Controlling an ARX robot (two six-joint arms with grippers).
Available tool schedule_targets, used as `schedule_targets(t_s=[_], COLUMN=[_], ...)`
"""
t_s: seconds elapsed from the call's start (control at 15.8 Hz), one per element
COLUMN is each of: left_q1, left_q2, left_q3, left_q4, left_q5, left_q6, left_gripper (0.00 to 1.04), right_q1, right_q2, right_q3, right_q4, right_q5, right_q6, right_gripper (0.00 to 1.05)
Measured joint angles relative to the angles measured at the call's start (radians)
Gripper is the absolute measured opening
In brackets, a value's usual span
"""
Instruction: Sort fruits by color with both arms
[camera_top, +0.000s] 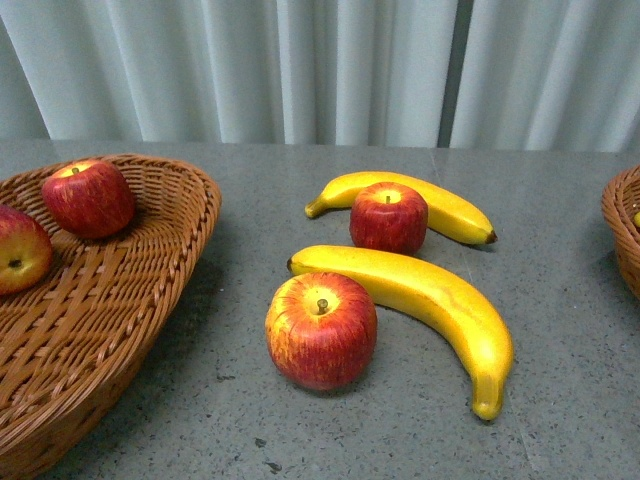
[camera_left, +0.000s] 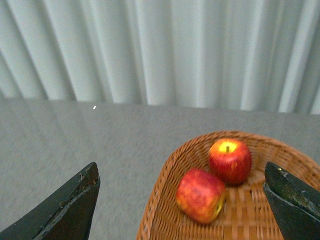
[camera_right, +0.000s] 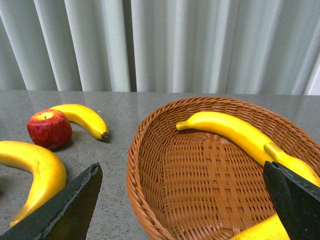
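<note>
Left gripper (camera_left: 181, 172) and right gripper (camera_right: 181, 170) both gape wide, empty. On the table (camera_top: 560, 200), near apple (camera_top: 321, 330) sits at eight o'clock of near banana (camera_top: 430, 300).

On the grey speckled tabletop (camera_top: 560, 400), a woven brown wicker basket (camera_top: 150, 240) sits at the left and holds two fruits: a round red apple (camera_top: 88, 197) behind and to the right of a red-and-yellow apple (camera_top: 20, 250). In the middle, a large streaked red apple (camera_top: 321, 330) stands nearest, with a long curved yellow banana (camera_top: 420, 300) just behind it and running to its right. Behind that stands a smaller red apple (camera_top: 388, 217), against a second yellow banana (camera_top: 450, 210) farther back. A second brown wicker basket (camera_top: 622, 230) sits at the far right, with three yellow bananas (camera_right: 225, 127) lying inside
</note>
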Motion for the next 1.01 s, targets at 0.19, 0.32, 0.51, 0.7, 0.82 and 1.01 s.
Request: schedule_targets(t_s=[0.19, 0.32, 0.51, 0.7, 0.82, 1.01], left_q1=[0.007, -0.054, -0.199, -0.369, -0.438, -0.456], left_q2=[0.43, 0.673, 0.867, 0.872, 0.86, 0.863], left_q3=[0.267, 0.488, 0.626, 0.533, 0.467, 0.446], left_q4=[0.188, 0.111, -0.049, -0.092, -0.102, -0.072], left_q5=[0.227, 0.342, 0.44, 0.416, 0.401, 0.406], left_q6=[0.137, 0.226, 0.295, 0.251, 0.201, 0.167], left_gripper=[0.98, 0.98, 0.98, 0.98, 0.98, 0.98], right_q1=[0.0, 0.0, 0.0, 0.0, 0.0, 0.0], right_q2=[0.0, 0.0, 0.0, 0.0, 0.0, 0.0], right_q3=[0.0, 0.0, 0.0, 0.0, 0.0, 0.0], right_q4=[0.0, 0.0, 0.0, 0.0, 0.0, 0.0], right_q5=[0.0, 0.0, 0.0, 0.0, 0.0, 0.0], right_q6=[0.0, 0.0, 0.0, 0.0, 0.0, 0.0], right_gripper=[0.98, 0.98, 0.98, 0.98, 0.98, 0.98])
